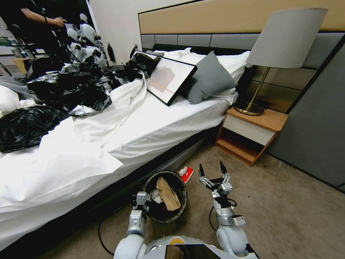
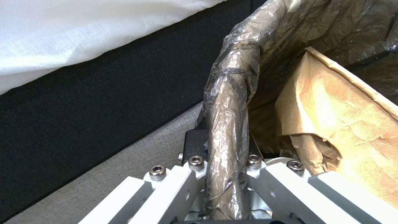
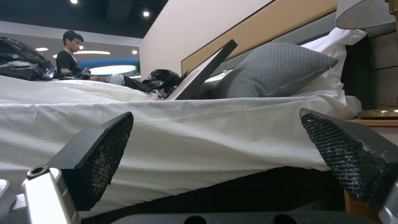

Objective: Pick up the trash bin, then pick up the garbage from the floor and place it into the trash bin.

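Trash bin (image 1: 166, 198) sits low in front of the robot, just beside the bed (image 1: 151, 122) edge, above carpet (image 1: 287, 201), w/ its dark liner folded over the rim. Left gripper (image 1: 142, 198) is at the bin's left rim – fingers clamped on the bag-wrapped rim (image 2: 227, 124), one each side, seen close up in left wrist view. Inside the bin: a tan paper bag (image 1: 168, 194) leaning upright, plus white scraps (image 1: 156, 196) near the left gripper; the bag (image 2: 348, 124) fills the bin side in left wrist view too. On the floor just beyond the bin, near the bed base, lies a red-and-white packet (image 1: 187, 173) – touching nothing but carpet, close to the rim. Right gripper (image 1: 212, 168) hovers right of the bin, fingers spread wide & holding nothing, tips pointing toward the bed; packet lies just left of its left tip. Right wrist view shows both dark textured pads (image 3: 104, 155) well apart w/ the white sheet (image 3: 199, 130) behind. Nightstand (image 1: 251, 133) w/ a lamp (image 1: 276, 54) stands further right, grey pillow (image 1: 208, 79) & a framed picture (image 1: 169, 79) on the bed
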### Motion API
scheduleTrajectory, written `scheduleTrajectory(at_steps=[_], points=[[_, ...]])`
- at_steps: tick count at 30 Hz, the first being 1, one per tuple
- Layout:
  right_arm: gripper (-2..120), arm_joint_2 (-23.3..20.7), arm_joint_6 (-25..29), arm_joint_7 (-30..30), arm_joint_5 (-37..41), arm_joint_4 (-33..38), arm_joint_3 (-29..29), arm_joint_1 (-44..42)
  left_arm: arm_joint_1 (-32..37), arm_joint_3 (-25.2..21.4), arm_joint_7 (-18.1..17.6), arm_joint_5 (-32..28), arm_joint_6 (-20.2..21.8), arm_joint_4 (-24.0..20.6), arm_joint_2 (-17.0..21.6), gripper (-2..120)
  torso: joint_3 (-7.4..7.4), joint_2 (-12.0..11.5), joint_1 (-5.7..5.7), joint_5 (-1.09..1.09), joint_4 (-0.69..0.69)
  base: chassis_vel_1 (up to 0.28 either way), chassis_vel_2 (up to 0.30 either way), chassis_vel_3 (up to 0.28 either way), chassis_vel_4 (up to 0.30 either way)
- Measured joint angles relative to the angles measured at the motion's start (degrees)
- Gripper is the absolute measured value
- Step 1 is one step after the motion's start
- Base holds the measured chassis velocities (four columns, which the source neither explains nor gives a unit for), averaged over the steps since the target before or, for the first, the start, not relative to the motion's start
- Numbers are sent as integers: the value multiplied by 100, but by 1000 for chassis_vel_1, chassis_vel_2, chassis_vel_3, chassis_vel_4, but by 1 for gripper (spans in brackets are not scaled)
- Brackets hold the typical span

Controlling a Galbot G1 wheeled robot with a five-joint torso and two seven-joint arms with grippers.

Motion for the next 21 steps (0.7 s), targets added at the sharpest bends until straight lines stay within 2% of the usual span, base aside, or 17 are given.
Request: scheduleTrajectory(at_steps=[12,21], points=[[100,-8,61,-57,-47,-58,-2,-1,10,22,-10,17,2,2,-4,1,0,0,0,0,0,0,0,0,0],[100,-1,214,-213,-27,-96,4,100,-3,40,-11,15,22,3,-11,1,1,0,2,1,1,-94,97,92,-80]])
